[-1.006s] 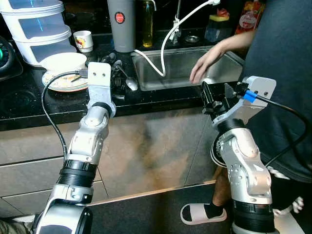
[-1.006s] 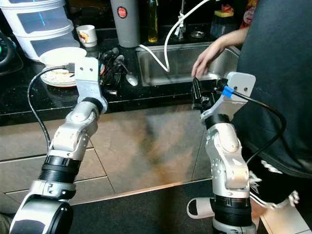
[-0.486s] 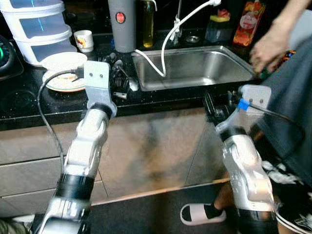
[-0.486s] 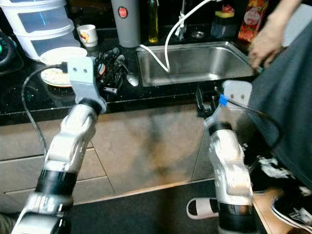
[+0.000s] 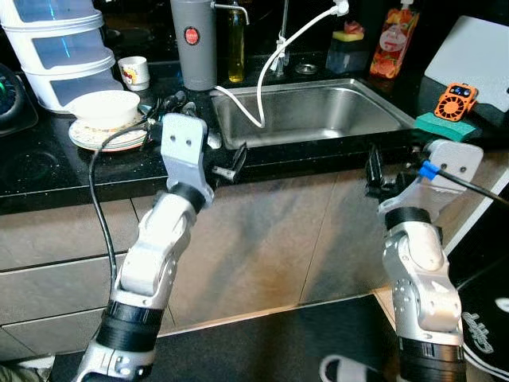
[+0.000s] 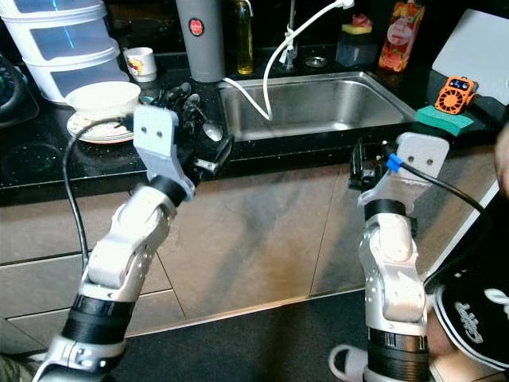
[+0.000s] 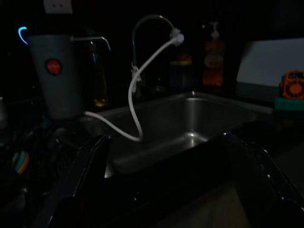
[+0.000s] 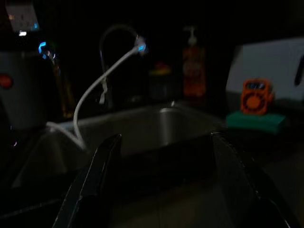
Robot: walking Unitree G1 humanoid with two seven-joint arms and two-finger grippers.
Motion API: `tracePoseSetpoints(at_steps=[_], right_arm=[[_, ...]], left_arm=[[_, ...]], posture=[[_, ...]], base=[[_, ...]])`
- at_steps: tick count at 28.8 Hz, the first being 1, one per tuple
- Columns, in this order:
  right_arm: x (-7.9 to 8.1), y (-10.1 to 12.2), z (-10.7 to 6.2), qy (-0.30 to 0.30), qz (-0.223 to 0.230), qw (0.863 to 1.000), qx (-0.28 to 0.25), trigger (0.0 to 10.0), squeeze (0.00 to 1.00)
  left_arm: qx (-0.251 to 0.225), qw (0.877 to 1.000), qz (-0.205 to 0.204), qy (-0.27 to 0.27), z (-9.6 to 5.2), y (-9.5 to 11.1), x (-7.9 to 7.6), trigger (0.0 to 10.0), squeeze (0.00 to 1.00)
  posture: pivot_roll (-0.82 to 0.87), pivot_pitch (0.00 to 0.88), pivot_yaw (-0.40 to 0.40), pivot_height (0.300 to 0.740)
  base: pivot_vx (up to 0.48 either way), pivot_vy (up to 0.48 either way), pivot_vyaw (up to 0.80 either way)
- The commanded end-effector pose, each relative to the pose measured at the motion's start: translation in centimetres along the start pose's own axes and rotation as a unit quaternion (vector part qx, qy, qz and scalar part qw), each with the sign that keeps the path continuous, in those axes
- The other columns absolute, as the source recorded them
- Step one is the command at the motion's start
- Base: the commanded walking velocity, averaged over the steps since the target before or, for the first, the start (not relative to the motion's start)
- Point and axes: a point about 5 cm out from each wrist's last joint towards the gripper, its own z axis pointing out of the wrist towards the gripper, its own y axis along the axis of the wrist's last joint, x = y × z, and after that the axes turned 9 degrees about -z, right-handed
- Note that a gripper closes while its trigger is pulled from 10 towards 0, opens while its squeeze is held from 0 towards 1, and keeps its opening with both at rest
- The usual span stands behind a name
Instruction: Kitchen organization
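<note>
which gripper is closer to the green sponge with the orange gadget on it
Right. The right gripper hangs at the counter edge just short of the green sponge; the left gripper is across the sink.

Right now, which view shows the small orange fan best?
The right eye view: the small orange fan sits bright and sharp on the green sponge, right of the sink. The left eye view matches; both wrist views show it dim, the left's at the edge.
</note>
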Motion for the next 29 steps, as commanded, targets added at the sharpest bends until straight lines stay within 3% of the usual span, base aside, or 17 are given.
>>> tracePoseSetpoints(at_steps=[1, 6, 17, 29], right_arm=[[-0.23, 1.26, 0.31, -0.009, -0.013, 0.999, -0.031, 10.0, 0.00], [-0.42, 1.86, 0.39, -0.015, -0.022, 0.999, -0.044, 10.0, 0.00], [-0.12, 1.80, 0.31, -0.008, -0.014, 0.999, -0.042, 10.0, 0.00], [0.01, 1.58, 0.34, -0.007, -0.011, 0.999, -0.039, 10.0, 0.00]], left_arm=[[-0.006, 1.000, 0.001, 0.006, 0.09, 0.26, 0.26, 10.0, 0.00], [-0.002, 1.000, 0.015, 0.011, -0.43, 0.37, 0.92, 10.0, 0.00], [-0.019, 1.000, 0.017, 0.017, -0.26, 0.62, 0.75, 10.0, 0.00], [-0.032, 0.998, 0.038, 0.029, 0.03, 0.94, 1.00, 10.0, 0.00]], posture=[[-0.02, 0.000, 0.030, 0.740], [-0.02, 0.000, 0.031, 0.740], [-0.02, 0.000, 0.031, 0.740], [-0.02, 0.000, 0.032, 0.740]], base=[[0.000, 0.000, 0.00], [0.000, 0.000, 0.00], [0.000, 0.000, 0.00], [0.343, 0.000, 0.00]])
